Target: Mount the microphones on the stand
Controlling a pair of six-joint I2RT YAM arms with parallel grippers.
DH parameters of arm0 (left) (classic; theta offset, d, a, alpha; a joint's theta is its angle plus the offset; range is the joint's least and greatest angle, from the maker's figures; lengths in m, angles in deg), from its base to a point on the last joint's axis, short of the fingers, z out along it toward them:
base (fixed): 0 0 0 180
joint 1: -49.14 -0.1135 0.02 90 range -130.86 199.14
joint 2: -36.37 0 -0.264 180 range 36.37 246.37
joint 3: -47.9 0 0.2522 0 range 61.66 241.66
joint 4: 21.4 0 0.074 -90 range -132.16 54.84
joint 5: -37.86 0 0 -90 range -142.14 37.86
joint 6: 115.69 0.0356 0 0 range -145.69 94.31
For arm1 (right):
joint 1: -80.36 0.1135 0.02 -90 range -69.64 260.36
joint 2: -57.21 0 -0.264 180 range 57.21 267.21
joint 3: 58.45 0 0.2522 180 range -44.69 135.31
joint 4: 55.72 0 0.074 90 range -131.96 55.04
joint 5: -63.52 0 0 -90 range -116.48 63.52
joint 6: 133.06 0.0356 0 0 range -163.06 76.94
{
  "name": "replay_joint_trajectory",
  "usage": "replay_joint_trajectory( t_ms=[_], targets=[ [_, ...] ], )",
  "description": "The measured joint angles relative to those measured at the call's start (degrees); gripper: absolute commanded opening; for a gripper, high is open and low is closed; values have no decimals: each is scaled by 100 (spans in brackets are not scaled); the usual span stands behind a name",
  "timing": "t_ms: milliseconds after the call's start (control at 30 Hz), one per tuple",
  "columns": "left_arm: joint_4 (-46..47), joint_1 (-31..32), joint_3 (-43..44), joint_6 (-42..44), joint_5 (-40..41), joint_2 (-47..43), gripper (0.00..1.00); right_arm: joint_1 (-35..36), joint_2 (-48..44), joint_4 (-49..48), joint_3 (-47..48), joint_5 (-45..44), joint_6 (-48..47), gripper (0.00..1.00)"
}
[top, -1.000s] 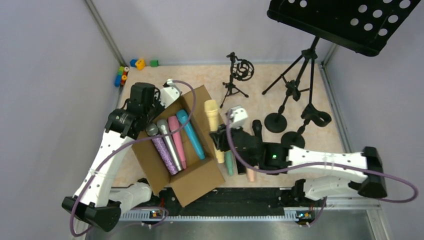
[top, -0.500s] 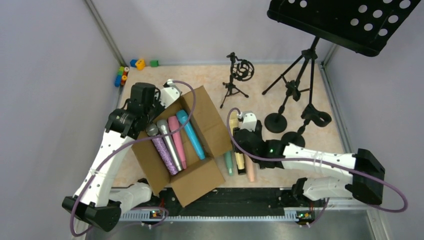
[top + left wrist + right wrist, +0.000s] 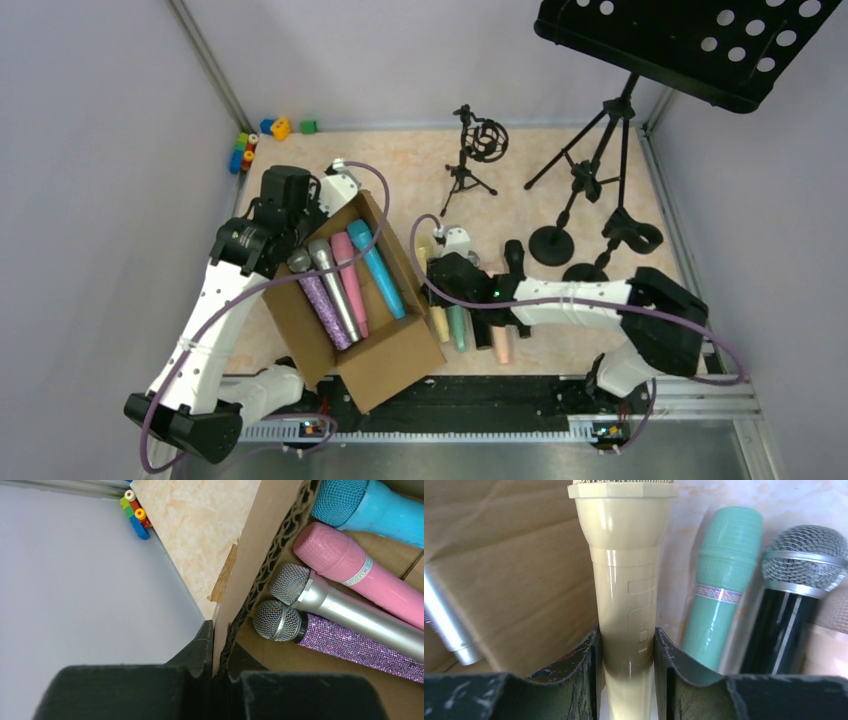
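Between R fingers (image 3: 576, 680): yellow mic (image 3: 626, 570), pinched at body, beside box (image 3: 514, 570); L fingers (image 3: 192, 655) seemingly clamp box wall.

Setting: robotics lab test cell. Evidence: plain grey enclosure walls (image 3: 90, 150), aluminium corner post (image 3: 208, 65), toothed mounting rail (image 3: 460, 428), marble-patterned tabletop (image 3: 400, 150).

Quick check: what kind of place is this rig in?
Probably an enclosed robot test cell, not a real studio: plain grey walls box in the table, with staged props, a cardboard box of microphones and mic stands.
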Motion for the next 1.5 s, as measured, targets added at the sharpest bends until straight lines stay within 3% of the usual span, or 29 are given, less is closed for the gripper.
replay_joint_trajectory(
  t_ms=[300,400,500,800,1133,1267,1500],
  targets=[
    [4,-11,-2,81,149,-28,0,-42,1438,-164,752,205,81,2],
    [7,-11,-9,83,140,-68,0,-66,1650,-46,909,127,122,19],
    [9,-11,-11,81,101,-98,0,-98,1655,70,914,15,168,45],
    [7,-11,-37,81,-7,-175,0,-109,1364,501,870,-48,118,72],
    [83,-11,-223,22,-9,-289,0,-4,76,1019,1440,-595,-361,72],
    [81,-9,-223,-79,-120,-286,0,479,-411,918,1805,-1182,-682,69],
    [133,-9,-330,-109,-103,-289,0,1320,-450,697,1880,-1541,-1062,67]
  ],
)
